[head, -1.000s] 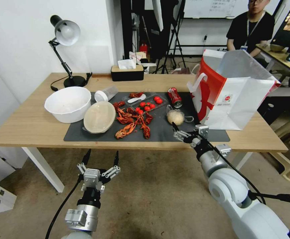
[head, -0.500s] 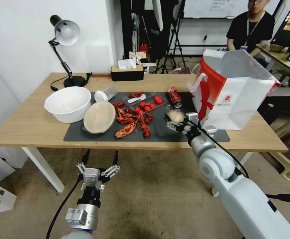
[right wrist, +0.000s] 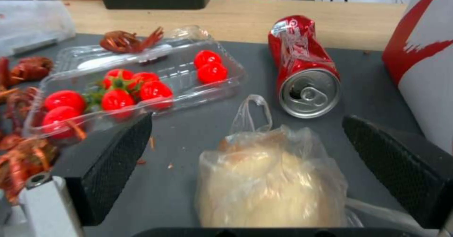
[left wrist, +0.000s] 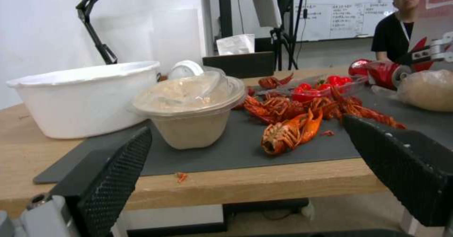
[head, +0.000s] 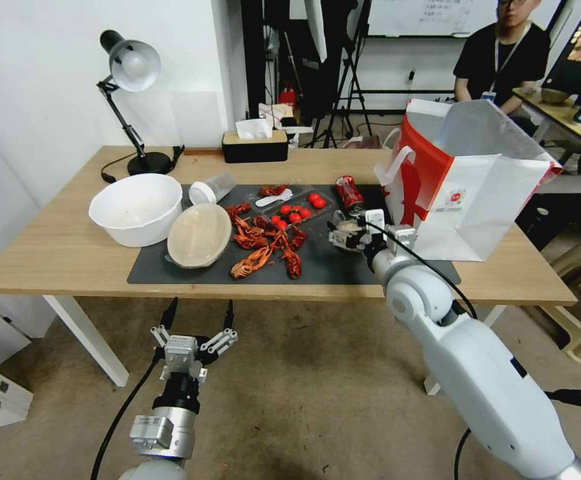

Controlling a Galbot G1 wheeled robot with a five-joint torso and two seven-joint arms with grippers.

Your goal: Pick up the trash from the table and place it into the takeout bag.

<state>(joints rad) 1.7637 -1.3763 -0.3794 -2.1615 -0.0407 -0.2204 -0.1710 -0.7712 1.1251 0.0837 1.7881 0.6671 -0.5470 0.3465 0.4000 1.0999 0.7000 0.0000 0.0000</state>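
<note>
A beige wad [right wrist: 271, 191] wrapped in thin clear plastic lies on the dark mat [head: 330, 267] of the table [head: 57, 253]. My right gripper [head: 345, 235] is open at the wad, one finger on each side of it. Just beyond lies the crushed red soda can [right wrist: 304, 67]. The white and red takeout bag [head: 477, 193] stands open on the table's right end. A round beige lidded container [head: 199, 235] and a clear plastic cup [head: 212, 189] on its side sit on the mat's left. My left gripper [head: 196, 320] hangs open below the table's front edge.
A large white bowl [head: 136, 208] stands left of the mat. Red crayfish shells [head: 264, 243] and a clear tray of tomatoes [head: 297, 208] fill the mat's middle. At the back are a desk lamp [head: 130, 67] and a black tissue box [head: 255, 145].
My right gripper has moved forward from the table's front edge, over the mat, up to the beige wad. The left gripper has barely moved.
</note>
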